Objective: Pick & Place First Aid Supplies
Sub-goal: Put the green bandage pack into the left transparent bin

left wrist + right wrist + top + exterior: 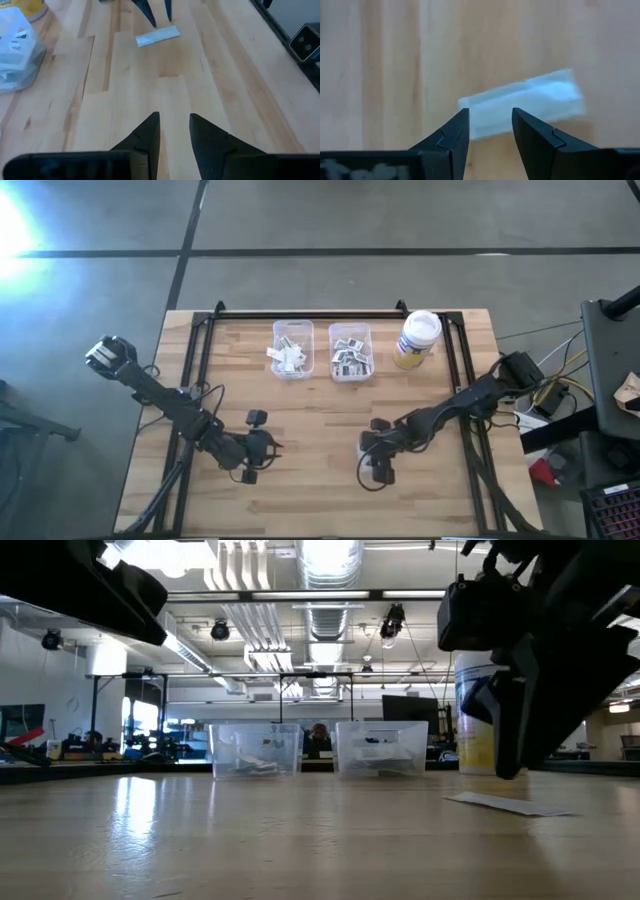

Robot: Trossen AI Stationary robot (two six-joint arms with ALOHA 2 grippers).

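The right gripper (490, 125), jaws parted and empty, hangs over a long, narrow, pale paper packet (530, 102) lying flat at the table's five o'clock, which looks light, thin and floppy, best pinched across its narrow middle.

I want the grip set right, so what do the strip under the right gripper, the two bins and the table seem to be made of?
Strip: probably paper, matte and pale, lying flat under the open right gripper.
Bins: clear plastic by the look, since the packets show through the walls.
Table: wood planks with visible grain and a light sheen.
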